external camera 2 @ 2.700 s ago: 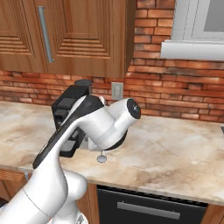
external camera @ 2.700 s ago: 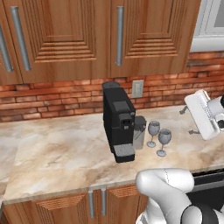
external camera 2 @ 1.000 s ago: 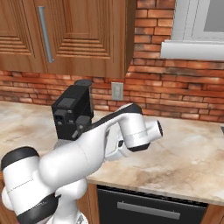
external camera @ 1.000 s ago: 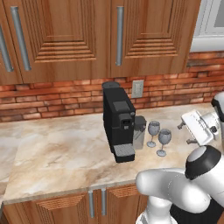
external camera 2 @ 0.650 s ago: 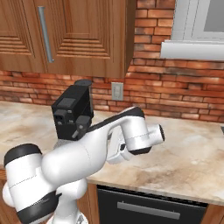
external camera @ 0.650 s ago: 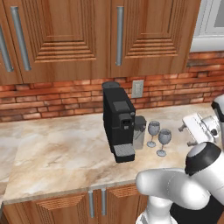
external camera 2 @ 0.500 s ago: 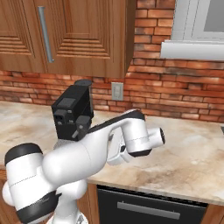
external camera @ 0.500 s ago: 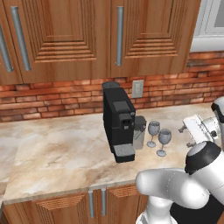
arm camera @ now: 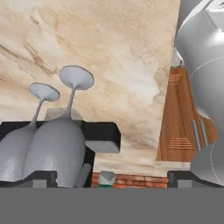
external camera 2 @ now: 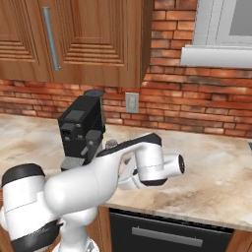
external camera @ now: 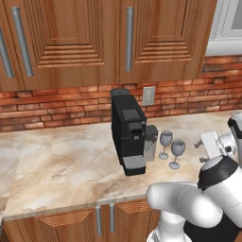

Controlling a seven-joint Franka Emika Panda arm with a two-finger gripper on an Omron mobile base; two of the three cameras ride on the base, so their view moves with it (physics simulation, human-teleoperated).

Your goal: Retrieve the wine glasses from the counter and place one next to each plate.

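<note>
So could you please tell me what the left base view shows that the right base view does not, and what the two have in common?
The left base view alone shows the two wine glasses standing upright side by side on the counter, just right of the coffee machine. Both views show a dark appliance front under the counter. Both show the coffee machine, the counter, the brick wall with its outlet and wooden wall cabinets.

Even, bright rendered light w/ soft shadows; sharp, no glare.
</note>
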